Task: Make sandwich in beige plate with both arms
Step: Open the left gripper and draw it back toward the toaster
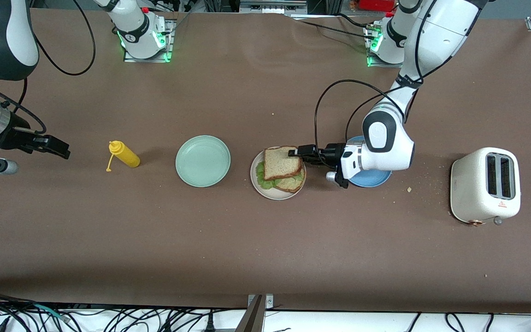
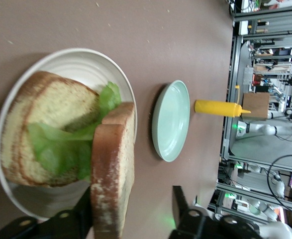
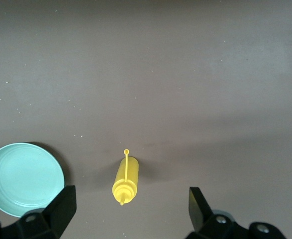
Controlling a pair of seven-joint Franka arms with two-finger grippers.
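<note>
The beige plate point(image 1: 270, 194) sits mid-table and holds the sandwich: a bottom bread slice point(image 1: 293, 185), a green lettuce leaf point(image 1: 263, 177) and a top bread slice point(image 1: 281, 162) lying over them. My left gripper point(image 1: 296, 155) is open at the plate's rim. The top slice's crust edge point(image 2: 111, 179) stands between its fingers, against one finger point(image 2: 81, 214) and well apart from the other. The plate point(image 2: 81, 62), the lettuce point(image 2: 61, 147) and the bottom slice point(image 2: 46, 107) show in the left wrist view. My right gripper point(image 1: 58, 146) is open and empty, waiting at the right arm's end of the table.
A mint-green plate point(image 1: 203, 161) lies beside the beige plate toward the right arm's end, then a yellow squeeze bottle point(image 1: 125, 154) standing upright. A blue plate point(image 1: 372, 178) lies under my left wrist. A white toaster point(image 1: 485, 185) stands at the left arm's end.
</note>
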